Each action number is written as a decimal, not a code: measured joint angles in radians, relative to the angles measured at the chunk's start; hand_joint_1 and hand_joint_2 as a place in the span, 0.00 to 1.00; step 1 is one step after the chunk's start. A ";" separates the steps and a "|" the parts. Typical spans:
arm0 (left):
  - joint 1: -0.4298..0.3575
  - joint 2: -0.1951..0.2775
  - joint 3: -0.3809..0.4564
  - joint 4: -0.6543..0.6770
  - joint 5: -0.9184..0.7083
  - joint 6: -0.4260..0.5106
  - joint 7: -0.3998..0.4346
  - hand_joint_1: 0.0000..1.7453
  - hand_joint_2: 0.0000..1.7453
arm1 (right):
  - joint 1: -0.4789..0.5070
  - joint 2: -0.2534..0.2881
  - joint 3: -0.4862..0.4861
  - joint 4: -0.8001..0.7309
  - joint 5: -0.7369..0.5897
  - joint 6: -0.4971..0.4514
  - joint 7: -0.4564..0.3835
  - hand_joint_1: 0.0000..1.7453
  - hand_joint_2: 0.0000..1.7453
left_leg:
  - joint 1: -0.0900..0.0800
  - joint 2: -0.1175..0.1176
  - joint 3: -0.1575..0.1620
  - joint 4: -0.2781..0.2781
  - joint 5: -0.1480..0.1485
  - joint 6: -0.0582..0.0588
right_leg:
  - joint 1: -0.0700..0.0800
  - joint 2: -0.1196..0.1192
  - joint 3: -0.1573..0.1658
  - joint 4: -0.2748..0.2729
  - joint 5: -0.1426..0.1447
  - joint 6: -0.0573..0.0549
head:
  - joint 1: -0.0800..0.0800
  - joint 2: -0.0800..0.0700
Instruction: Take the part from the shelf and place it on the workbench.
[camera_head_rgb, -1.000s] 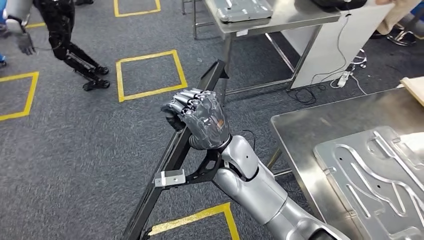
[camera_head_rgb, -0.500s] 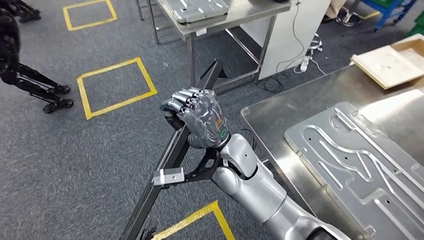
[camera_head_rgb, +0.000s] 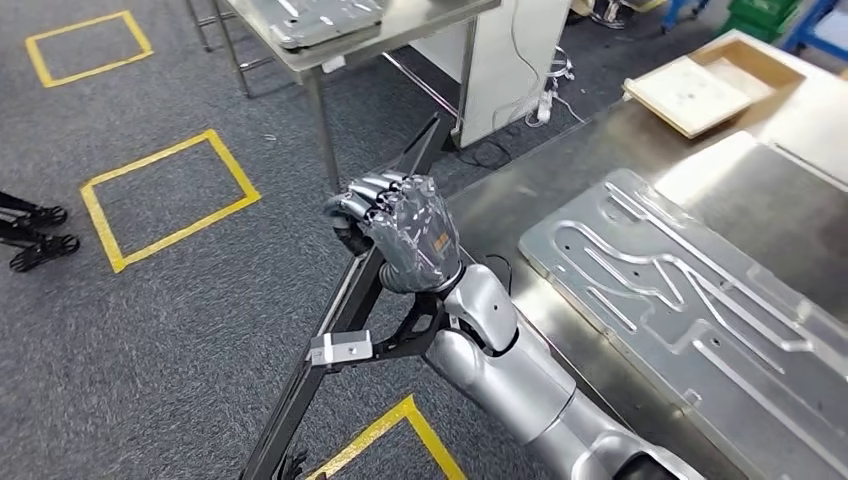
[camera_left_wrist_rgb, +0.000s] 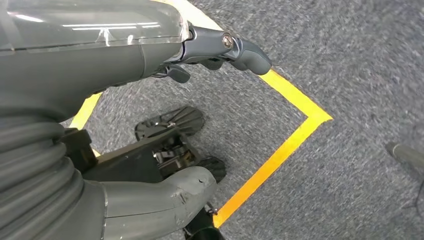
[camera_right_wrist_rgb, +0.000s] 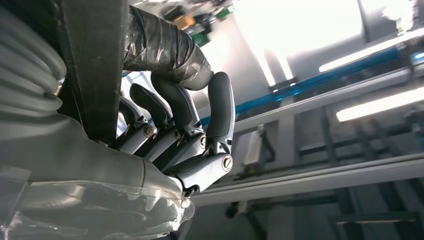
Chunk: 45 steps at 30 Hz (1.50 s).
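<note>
Nearest in, at six o'clock of the head view, the silver right arm rises to the right robot hand, fingers wrapped tight round the part, one long black frame bar that slants from the bottom edge up toward twelve o'clock, tip above the hand. The right arm's small silver wrist camera sits over the bar just below the hand, at about seven o'clock from it. In the right wrist view those dark fingers curl over the black bar, clamped on it, and the bar is up in the air, off every surface. Down by the floor, the left robot hand hangs over the grey carpet, its fingers curled in with nothing in them. At three o'clock of the part lies one steel counter, close beside the arm, carrying one large grooved aluminium plate. Farther, at one o'clock, one shallow wooden tray rests on the counter's far corner. On the carpet I count two complete yellow tape squares, plus one corner of tape near six o'clock. Farthest, at eleven o'clock, a second steel table holds one grey tray.
</note>
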 joint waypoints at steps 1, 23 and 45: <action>-0.001 0.000 -0.002 0.000 -0.002 0.000 0.000 0.00 1.00 | 0.000 0.000 0.000 0.000 0.000 0.000 0.000 1.00 1.00 | -0.001 0.012 0.004 -0.003 -0.001 -0.005 | -0.002 0.013 -0.001 -0.002 0.002 -0.006 | 0.000 0.000; 0.001 -0.001 -0.010 0.000 -0.006 -0.002 -0.002 0.00 1.00 | -0.001 -0.004 -0.006 -0.001 0.002 0.001 -0.006 1.00 1.00 | 0.012 -0.084 -0.019 -0.003 0.025 0.025 | -0.024 0.088 -0.135 0.253 -0.105 0.027 | 0.010 0.000; 0.005 0.001 -0.011 0.000 -0.002 -0.001 0.000 0.00 1.00 | 0.006 -0.009 -0.014 -0.013 0.009 0.001 -0.003 1.00 1.00 | 0.009 -0.186 -0.025 0.015 0.022 0.000 | -0.013 0.204 -0.002 0.002 0.016 -0.021 | 0.009 0.000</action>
